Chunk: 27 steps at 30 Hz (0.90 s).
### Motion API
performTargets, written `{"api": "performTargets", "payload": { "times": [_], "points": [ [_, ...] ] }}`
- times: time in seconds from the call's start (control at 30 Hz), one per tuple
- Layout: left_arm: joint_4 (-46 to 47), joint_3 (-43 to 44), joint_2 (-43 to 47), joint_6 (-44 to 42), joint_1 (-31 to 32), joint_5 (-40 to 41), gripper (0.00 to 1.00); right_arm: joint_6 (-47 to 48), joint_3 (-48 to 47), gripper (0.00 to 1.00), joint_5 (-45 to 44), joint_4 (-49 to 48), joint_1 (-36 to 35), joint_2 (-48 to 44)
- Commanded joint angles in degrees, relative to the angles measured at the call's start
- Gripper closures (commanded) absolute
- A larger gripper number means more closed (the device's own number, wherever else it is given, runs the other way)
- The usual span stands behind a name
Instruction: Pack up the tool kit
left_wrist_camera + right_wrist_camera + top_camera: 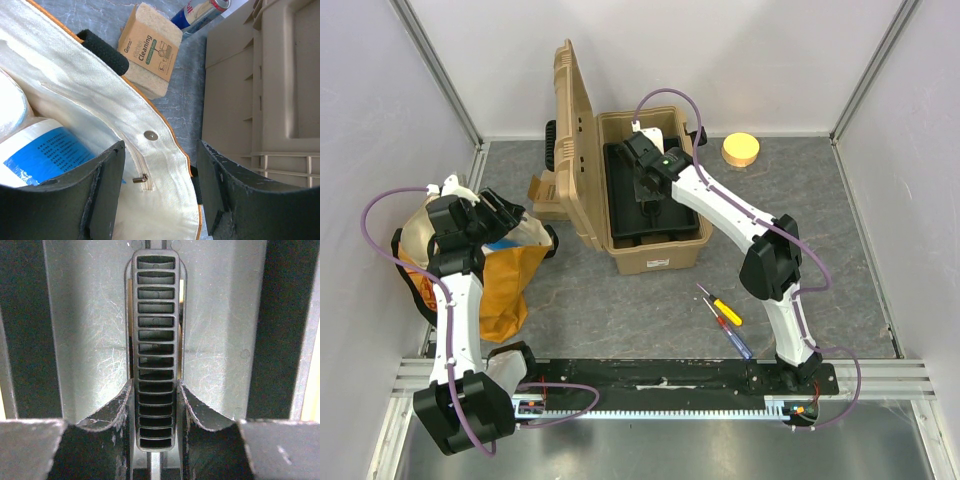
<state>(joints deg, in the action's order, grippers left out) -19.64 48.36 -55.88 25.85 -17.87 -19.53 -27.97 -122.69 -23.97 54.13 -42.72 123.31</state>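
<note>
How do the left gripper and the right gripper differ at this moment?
The left gripper is open with nothing between its fingers; the right gripper is closed on the ribbed handle of the black tray. The left one hangs over the cloth bag; the right one reaches down inside the tan toolbox. Both have dark, scuffed fingers.

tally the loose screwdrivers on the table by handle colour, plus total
yellow-handled screwdriver: 1
red-and-blue-handled screwdriver: 1
Total: 2
</note>
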Motion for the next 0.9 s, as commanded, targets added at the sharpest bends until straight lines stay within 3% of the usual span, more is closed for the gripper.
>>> {"api": "performTargets", "payload": {
  "times": [0.0, 0.2, 0.87],
  "points": [
    [0.92, 1.39, 0.77, -2.03, 0.11, 0.54, 0.36, -0.51, -2.28, 1.0, -2.66, 1.59, 0.27, -1.31],
    [0.92, 1.39, 0.77, -1.94, 0.11, 0.54, 0.36, 0.37, -7.3, 1.0, -3.28, 4.49, 0.27, -1.4],
    [0.92, 1.3, 1.03, -1.85, 0.12, 0.46, 0.36, -2.62, 2.64, 1.0, 1.38, 2.03, -0.43, -4.3]
  ]
}}
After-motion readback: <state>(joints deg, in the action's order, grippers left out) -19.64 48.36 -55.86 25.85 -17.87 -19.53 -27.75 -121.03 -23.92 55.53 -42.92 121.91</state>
